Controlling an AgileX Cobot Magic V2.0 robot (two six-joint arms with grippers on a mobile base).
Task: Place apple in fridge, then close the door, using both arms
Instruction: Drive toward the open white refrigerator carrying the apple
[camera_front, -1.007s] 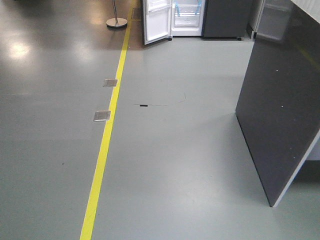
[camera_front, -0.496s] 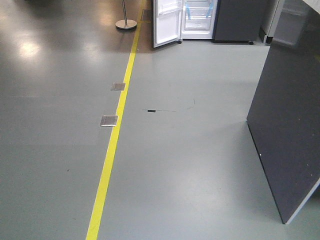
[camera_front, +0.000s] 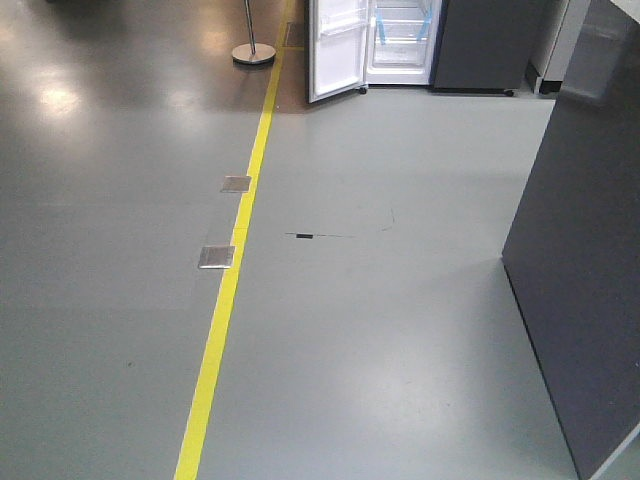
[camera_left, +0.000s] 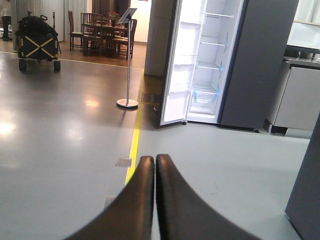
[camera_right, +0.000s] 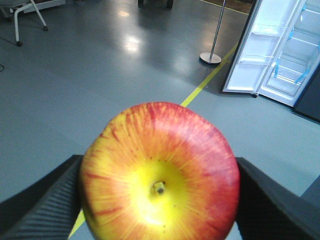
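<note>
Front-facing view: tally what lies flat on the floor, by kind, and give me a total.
Metal floor plates: 3
Yellow line: 1
Black tape piece: 1
Thin dark line: 1
Total: 6

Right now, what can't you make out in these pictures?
Front view: the fridge is cut off at the top by the upper edge; neither arm shows.
Right wrist view: the apple hides the fingertips of the right tool and part of the floor.
Left wrist view: the shut left tool covers the floor near it.
</note>
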